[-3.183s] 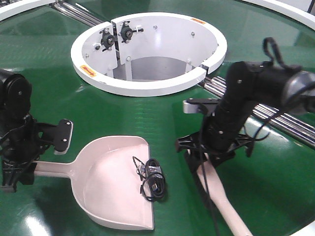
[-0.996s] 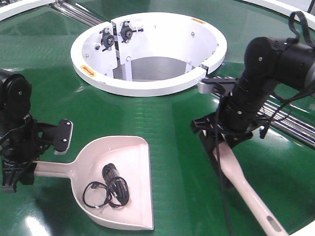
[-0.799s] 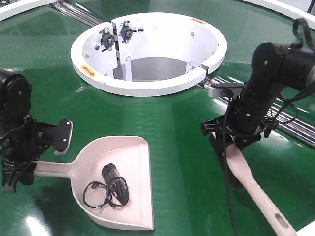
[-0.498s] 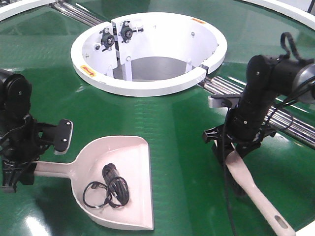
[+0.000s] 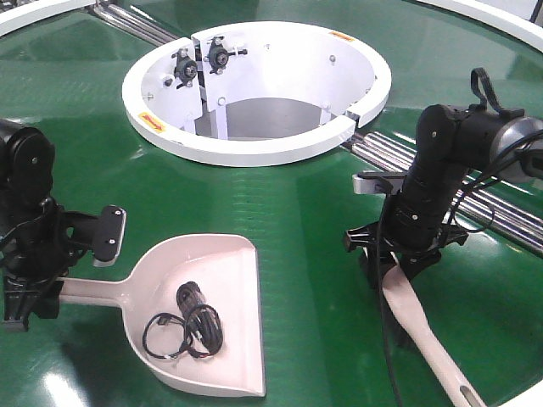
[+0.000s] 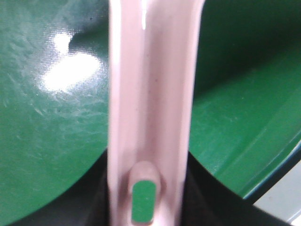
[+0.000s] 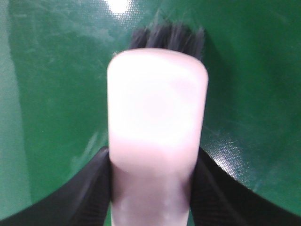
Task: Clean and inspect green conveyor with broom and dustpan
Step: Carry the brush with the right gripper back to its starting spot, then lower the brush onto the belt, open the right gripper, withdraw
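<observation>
**Both end effectors gripping their tools on the belt**

The left end effector point(image 5: 36, 297) is clamped on the dustpan point(image 5: 222, 264), gripping the far end of its straight handle. In the left wrist view the pink handle runs up the middle between the dark fingers point(image 6: 91, 207), which press on both sides of it right by the hang hole. The pan extends away from this end effector toward the middle of the scene. It lies flat on the green conveyor point(image 5: 293, 212) with its open edge facing the right arm. A coiled black cable point(image 5: 187, 326) lies inside the pan, toward its rear.

The right end effector point(image 5: 399, 259) is closed around the broom point(image 5: 420, 326), holding it near the head. The right wrist view shows the cream head point(image 7: 157, 117) wedged between the two black fingers point(image 7: 91, 188), with the dark bristles point(image 7: 169, 37) sticking out beyond it over the belt. In the front view the tapering handle trails from the end effector toward the lower right, its hang hole near the bottom edge. The broom is well apart from the dustpan, with bare belt between them.

Behind both tools stands the white ring housing point(image 5: 254, 144), and steel rollers point(image 5: 484, 208) run just behind the right arm.
</observation>
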`<state>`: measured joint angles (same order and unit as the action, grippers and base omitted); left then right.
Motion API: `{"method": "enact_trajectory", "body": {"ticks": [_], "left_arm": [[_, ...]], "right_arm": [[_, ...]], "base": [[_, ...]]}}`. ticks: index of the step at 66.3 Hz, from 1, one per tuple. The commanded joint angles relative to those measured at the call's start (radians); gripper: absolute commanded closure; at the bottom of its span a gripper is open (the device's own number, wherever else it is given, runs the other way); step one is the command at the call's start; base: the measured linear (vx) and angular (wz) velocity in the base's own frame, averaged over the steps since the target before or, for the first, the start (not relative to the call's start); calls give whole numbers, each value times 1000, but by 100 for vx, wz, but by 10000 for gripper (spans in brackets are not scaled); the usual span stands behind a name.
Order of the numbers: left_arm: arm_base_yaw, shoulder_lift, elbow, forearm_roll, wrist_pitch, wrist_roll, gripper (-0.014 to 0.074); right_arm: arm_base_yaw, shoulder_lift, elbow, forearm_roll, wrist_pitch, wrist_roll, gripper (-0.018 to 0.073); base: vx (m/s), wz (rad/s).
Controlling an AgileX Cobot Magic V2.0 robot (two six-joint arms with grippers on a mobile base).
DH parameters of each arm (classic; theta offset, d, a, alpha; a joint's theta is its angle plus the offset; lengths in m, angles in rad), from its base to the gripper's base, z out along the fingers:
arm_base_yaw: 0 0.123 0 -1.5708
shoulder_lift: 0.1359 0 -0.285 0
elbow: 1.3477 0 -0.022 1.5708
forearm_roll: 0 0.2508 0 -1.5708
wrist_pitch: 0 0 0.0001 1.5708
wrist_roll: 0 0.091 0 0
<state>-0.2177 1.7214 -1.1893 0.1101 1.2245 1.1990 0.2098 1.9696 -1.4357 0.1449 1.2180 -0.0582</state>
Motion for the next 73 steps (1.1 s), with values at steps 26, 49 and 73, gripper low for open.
{"method": "enact_trajectory", "body": {"ticks": [26, 49, 73], "left_arm": [[-6, -36, -29, -23, 22, -8, 619], [-6, -36, -29, -23, 22, -8, 619], [-6, -36, -29, -23, 22, -8, 619]], "right_arm": [[-5, -37, -19, -10, 45, -30, 291], [-5, -64, -19, -4, 7, -29, -160], [-5, -347, 155, 6, -439, -84, -132]], "base": [[0, 0], [0, 0], [0, 0]]}}
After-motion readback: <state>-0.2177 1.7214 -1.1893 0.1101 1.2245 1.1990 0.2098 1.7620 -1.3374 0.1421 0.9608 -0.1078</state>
